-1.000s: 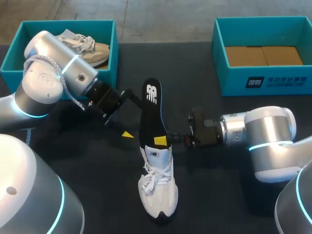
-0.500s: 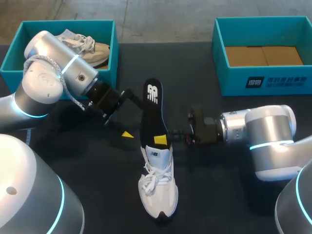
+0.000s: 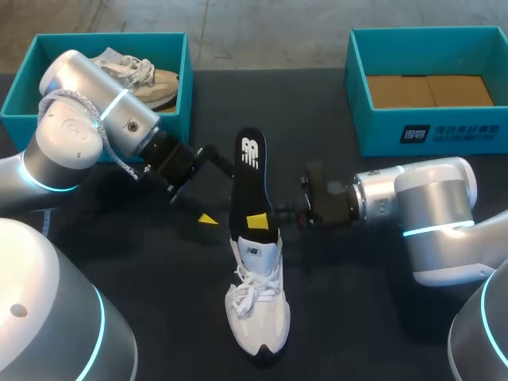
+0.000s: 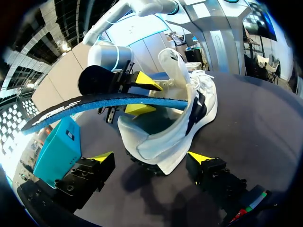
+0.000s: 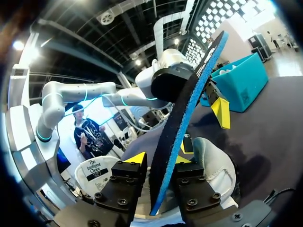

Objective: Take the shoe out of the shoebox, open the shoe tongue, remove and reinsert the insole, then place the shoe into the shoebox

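Dark counter (image 3: 349,317) filled the head view, and a white shoe (image 3: 256,305) was laid at lower centre with its toe toward the bottom edge. An insole (image 3: 248,171) was seen rising out of the shoe's heel opening toward the middle of the frame, black on top with a white logo near its far end and blue underneath; a small logo patch was also carried on the shoe's tongue. The right claw (image 5: 161,163) was part open around the insole's edge just above the heel. The left claw (image 4: 151,158) was held spread, with the shoe's heel ahead of and between its fingers. At upper left a teal shoebox (image 3: 186,79) was occupied by a beige shoe (image 3: 143,75). At upper right a second teal shoebox (image 3: 444,131), lined with cardboard (image 3: 429,91), was marked with dark print on its wall.
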Tool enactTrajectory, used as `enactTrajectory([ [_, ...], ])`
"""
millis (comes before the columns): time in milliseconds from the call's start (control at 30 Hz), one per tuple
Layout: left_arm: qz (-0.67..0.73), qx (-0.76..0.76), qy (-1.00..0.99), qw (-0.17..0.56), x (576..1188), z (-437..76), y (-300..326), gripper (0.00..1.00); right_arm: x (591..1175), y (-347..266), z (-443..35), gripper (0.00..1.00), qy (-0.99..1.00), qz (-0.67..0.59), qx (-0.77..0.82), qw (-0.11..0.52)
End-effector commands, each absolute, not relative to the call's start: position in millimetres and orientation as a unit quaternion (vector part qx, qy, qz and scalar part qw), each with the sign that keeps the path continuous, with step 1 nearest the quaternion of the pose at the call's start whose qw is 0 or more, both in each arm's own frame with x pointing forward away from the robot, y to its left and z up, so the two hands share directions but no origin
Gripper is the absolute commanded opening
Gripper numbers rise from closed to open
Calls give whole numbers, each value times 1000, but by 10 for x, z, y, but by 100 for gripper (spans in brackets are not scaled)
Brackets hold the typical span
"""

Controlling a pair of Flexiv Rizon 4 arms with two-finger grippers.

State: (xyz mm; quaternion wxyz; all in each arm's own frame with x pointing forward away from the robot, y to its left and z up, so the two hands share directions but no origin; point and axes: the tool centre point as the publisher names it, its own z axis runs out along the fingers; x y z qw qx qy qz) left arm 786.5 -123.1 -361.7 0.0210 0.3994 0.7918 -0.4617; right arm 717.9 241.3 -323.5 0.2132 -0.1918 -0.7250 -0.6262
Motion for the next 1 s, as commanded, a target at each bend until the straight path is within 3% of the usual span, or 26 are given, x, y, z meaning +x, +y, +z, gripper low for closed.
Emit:
enactTrajectory([
  [33,-462,400,792,21,7869,-3629,-1234,100,7213,2411,-3208,31,-727,-623,-188,217],
  [267,-462,400,792,21,7869,-3629,-1234,100,7258,2436,-3163,35,-728,-625,-179,217],
  [700,-462,400,792,21,7869,-3629,-1234,100,7328,2502,-3129,30,-729,-625,-171,221],
  [900,-462,400,792,21,7869,-3629,-1234,100,7352,2530,-3134,21,-728,-625,-171,223],
  [1000,-462,400,792,21,7869,-3629,-1234,100,7358,2525,-3140,4,-726,-627,-174,223],
])
